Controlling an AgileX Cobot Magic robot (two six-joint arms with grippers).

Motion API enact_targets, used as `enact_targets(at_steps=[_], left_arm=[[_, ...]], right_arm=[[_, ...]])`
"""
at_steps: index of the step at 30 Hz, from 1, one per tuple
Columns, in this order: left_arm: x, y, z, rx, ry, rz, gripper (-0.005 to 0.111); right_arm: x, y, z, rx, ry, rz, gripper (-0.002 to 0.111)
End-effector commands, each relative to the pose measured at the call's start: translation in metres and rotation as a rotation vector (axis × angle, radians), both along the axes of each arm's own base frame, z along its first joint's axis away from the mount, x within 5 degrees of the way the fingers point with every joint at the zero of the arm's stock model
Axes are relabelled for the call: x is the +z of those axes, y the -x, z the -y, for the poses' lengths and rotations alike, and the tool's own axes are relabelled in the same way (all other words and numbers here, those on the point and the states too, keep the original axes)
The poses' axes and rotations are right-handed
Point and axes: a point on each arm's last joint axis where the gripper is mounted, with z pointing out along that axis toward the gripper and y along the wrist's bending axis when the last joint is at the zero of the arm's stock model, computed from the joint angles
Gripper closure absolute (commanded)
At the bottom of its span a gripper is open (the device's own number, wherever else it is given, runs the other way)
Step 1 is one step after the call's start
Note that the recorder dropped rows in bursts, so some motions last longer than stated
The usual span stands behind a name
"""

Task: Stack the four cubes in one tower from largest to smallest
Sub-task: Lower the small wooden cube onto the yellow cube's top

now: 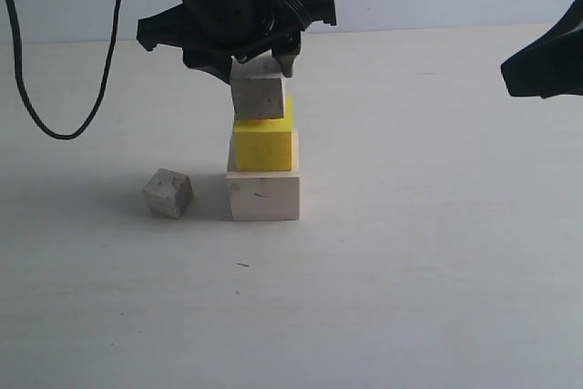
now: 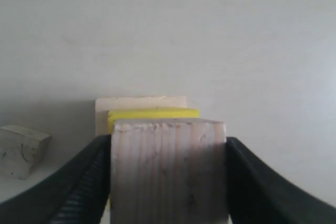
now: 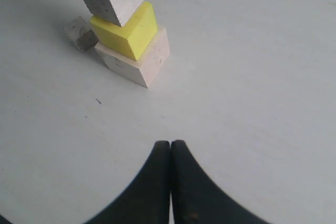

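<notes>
Centrally, pinched between the fingers of the left gripper point(image 1: 258, 67): small wooden cube point(image 1: 259, 97), at the top face of the yellow cube point(image 1: 263, 146); contact not discernible. Beneath, as base on the table point(image 1: 410, 252): large pale cube point(image 1: 263, 196). Near the base, apart, on its left in the exterior view: second small cube point(image 1: 168, 193). Well to the right: right gripper point(image 3: 170, 148), fingers pressed together, empty.

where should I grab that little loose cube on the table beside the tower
Take the small loose cube from above, pinching two opposite side faces. It sits turned, corner toward the exterior camera, so rotate the jaws to match. The large base cube stands close beside it, so coming sideways looks cramped.
</notes>
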Motion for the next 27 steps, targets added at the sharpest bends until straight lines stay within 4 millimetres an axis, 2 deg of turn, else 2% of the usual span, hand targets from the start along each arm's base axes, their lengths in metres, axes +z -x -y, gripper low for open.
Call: enact_targets(at_steps=[1, 27], left_arm=[[0.0026, 0.0020, 0.0034, -0.006, 0.006, 0.011, 0.107], [-0.0003, 0.0008, 0.0018, 0.013, -0.016, 0.010, 0.107]], right_arm=[[0.0010, 0.0010, 0.0006, -0.001, -0.009, 0.014, 0.108], [0.0011, 0.0012, 0.0002, 0.000, -0.013, 0.011, 0.108]])
